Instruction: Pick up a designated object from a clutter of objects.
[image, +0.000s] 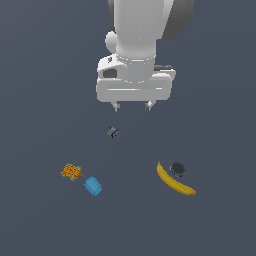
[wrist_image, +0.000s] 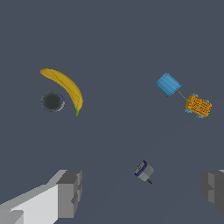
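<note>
The gripper (image: 132, 106) hung with its jaws spread wide, holding nothing. The tiny grey-blue piece (image: 112, 132) lay alone on the floor, just below the gripper, well apart from the banana (image: 175, 180) and the blue cylinder (image: 93, 185).

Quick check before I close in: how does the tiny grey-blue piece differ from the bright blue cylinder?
The tiny grey-blue piece is far smaller and duller than the bright blue cylinder. The piece is blocky with lighter grey parts; the cylinder is one plain colour. The piece lies alone, nearest the open gripper; the cylinder sits close beside the orange patterned block. Both rest on the dark surface, ungrasped.
</note>
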